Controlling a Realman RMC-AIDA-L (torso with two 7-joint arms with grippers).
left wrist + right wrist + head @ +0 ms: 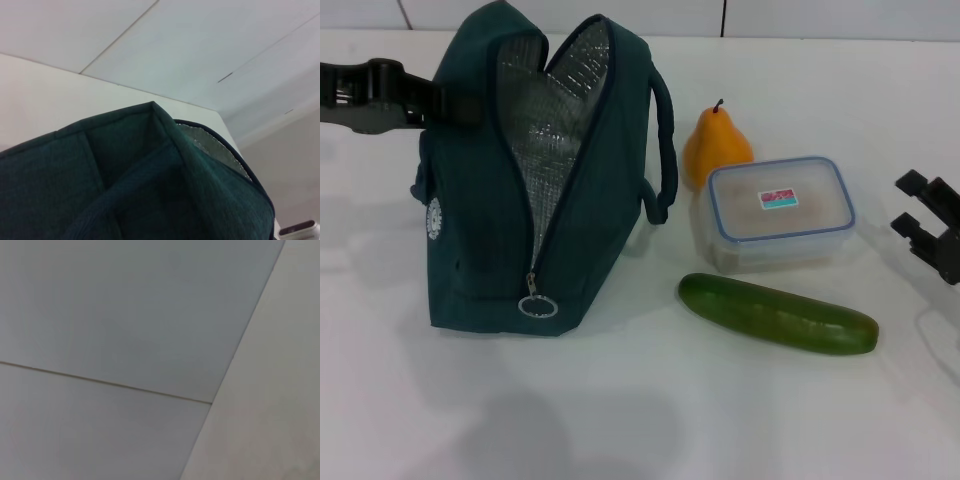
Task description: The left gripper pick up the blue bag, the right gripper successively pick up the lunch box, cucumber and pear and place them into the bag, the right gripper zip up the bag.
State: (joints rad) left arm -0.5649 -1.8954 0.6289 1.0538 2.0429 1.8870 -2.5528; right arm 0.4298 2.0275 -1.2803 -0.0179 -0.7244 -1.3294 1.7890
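- Lunch box (pixel 778 213) sits right of the blue bag (pixel 535 180), left of your right gripper (pixel 927 228), jaws parted and empty; that arm is nearest.
- Left gripper (pixel 380 95) meets the bag's far-left side; its grip you cannot tell.
- Left wrist: bag fabric below, pale panels above.
- Right wrist: nothing of the task.

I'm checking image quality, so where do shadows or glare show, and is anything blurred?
Head view: soft shadows on the white table before the dark teal fabric bag; its silver foil lining glints. Left wrist view: bag fabric fills the lower half of the frame, close and soft. Right wrist view: only plain pale panels.
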